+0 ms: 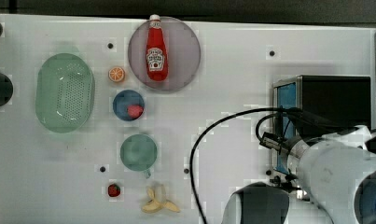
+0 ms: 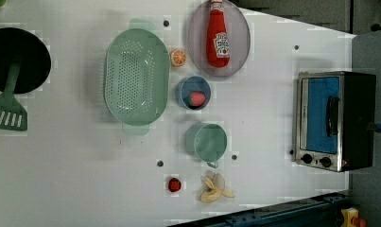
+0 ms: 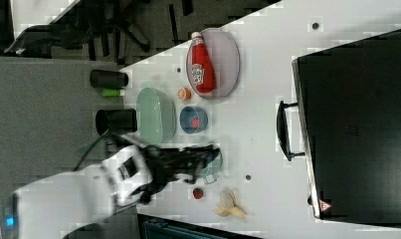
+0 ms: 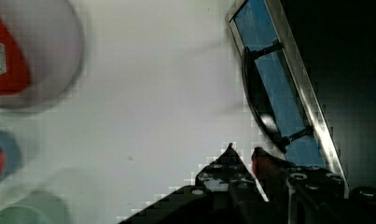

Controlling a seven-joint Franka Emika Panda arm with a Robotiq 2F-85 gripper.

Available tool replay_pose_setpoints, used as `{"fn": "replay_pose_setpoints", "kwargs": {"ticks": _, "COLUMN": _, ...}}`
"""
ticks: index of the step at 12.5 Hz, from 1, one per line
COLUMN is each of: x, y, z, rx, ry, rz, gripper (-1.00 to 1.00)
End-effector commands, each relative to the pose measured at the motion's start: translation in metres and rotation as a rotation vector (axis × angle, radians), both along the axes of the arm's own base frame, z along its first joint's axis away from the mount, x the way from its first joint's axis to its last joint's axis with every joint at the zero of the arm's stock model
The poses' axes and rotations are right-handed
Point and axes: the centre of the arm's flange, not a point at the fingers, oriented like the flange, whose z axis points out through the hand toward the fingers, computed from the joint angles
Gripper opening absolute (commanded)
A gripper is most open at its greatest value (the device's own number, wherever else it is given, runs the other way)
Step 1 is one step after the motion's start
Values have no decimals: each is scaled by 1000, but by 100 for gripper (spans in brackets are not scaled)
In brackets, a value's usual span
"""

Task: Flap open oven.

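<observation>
Gripper [image 4: 244, 150]: two dark fingers with a narrow gap between the tips, nothing held between them; in the wrist view the tips sit just short of the end of the oven's dark bar handle [image 4: 258, 100], not touching it. Oven [image 2: 337, 120]: boxy, black top, silver front frame, blue-tinted glass door standing closed against the frame, two small black knobs [image 2: 316, 160] beside the door; it stands at the left view's right end of the white table [image 2: 74, 179], well apart from the other items. Arm [image 1: 335, 172]: white, with black cabling, overhanging the oven front in the top view. Beyond, toward the middle of the table in the left view: green cup [image 2: 208, 142]; blue bowl [image 2: 193, 92] containing a red piece; grey plate [image 2: 240, 52] carrying a red ketchup bottle [image 2: 218, 35] on its side; orange slice [image 2: 178, 57] between the plate and the green colander [image 2: 136, 82]; strawberry [image 2: 174, 184] just beside a peeled banana [image 2: 214, 188] at the left view's lower edge. At the left view's far left: a black round object [image 2: 32, 52] with a green spatula [image 2: 7, 113] lying across it.
</observation>
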Motion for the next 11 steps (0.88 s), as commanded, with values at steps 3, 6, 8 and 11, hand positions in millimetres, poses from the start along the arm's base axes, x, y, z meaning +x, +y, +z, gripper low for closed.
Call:
{"fn": "replay_pose_setpoints", "kwargs": {"ticks": 3, "x": 12, "y": -42, "z": -67, "rx": -37, "ry": 57, "rz": 197, "gripper": -65}}
{"fn": "replay_pose_setpoints", "kwargs": {"ticks": 6, "x": 20, "y": -62, "z": -97, "rx": -73, "ry": 47, "rz": 184, "gripper": -65}}
{"fn": "replay_pose_setpoints", "kwargs": {"ticks": 8, "x": 24, "y": -72, "z": -114, "rx": -93, "ry": 45, "rz": 172, "gripper": -65}}
{"fn": "replay_pose_setpoints", "kwargs": {"ticks": 11, "x": 29, "y": -75, "z": -144, "rx": -101, "ry": 81, "rz": 172, "gripper": -65}}
